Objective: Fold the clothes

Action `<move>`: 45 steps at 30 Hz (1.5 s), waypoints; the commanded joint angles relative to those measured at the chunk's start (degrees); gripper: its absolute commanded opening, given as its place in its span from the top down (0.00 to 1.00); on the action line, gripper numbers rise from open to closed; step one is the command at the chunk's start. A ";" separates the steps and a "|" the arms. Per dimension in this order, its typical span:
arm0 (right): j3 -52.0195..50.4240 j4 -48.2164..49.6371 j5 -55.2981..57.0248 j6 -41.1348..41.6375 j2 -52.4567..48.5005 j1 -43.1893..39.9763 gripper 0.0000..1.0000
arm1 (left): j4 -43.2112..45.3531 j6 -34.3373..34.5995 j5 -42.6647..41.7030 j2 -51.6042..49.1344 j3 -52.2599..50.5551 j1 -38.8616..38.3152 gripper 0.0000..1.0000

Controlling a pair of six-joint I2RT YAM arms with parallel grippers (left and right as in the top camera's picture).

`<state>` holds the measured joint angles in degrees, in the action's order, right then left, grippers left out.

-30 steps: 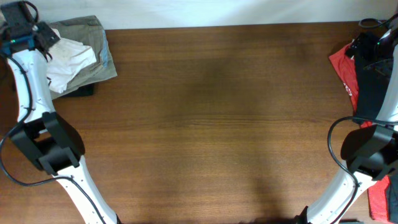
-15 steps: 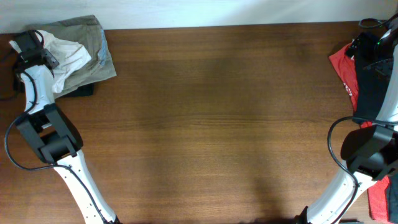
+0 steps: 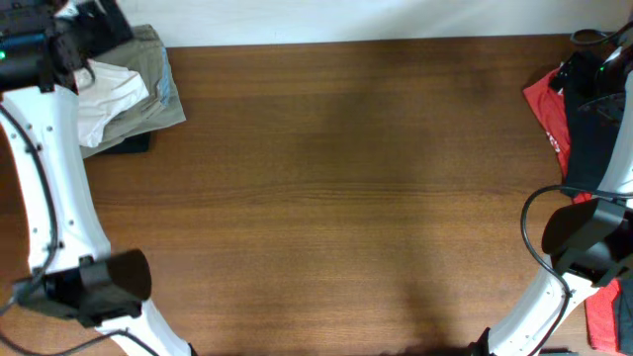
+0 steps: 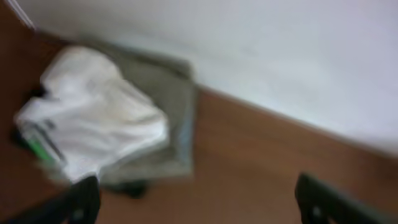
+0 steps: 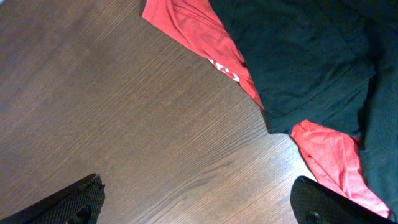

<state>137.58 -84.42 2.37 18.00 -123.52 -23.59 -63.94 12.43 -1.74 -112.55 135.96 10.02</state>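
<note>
The clothes, a white T-shirt [image 3: 111,94], lie crumpled on a folded khaki-grey garment [image 3: 160,84] at the table's far left corner. The left wrist view is blurred but shows the T-shirt [image 4: 93,127] with a green-and-black label [image 4: 40,149] at its lower left edge. My left gripper [image 3: 99,28] hovers above that pile. In its own view the left gripper [image 4: 202,208] is open with nothing between its fingers [image 4: 81,202]. My right gripper [image 5: 199,202] is open over the edge of the red and black garments at the far right, holding nothing.
A red garment [image 5: 211,43] and a black garment [image 5: 298,56] lie heaped at the table's right edge [image 3: 554,109], partly under the right gripper. A dark item [image 3: 129,146] pokes out under the khaki garment. The white wall runs along the far table edge.
My left gripper has gone from shut to open and lifted away from the white T-shirt, which now rests on the khaki garment. The right arm has not moved.
</note>
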 commanded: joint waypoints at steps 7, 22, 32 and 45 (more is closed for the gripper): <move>0.39 -7.30 -16.98 -0.63 3.17 0.24 0.01 | -15.45 -0.50 -10.93 2.54 0.11 -4.20 0.01; -0.81 -12.87 -13.29 -11.37 46.62 29.94 0.01 | -15.45 -0.50 -10.93 2.54 0.11 -4.24 0.01; -2.67 -12.87 -12.02 -11.82 49.92 29.94 0.01 | -15.45 -0.50 -10.93 2.54 0.11 -4.24 0.01; -74.18 22.23 -6.84 -12.24 96.17 23.85 0.01 | -15.45 -0.50 -10.93 2.54 0.11 -4.24 0.01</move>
<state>80.27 -70.81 -5.39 5.85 -35.92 0.78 -79.61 12.43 -12.25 -110.78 135.96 5.78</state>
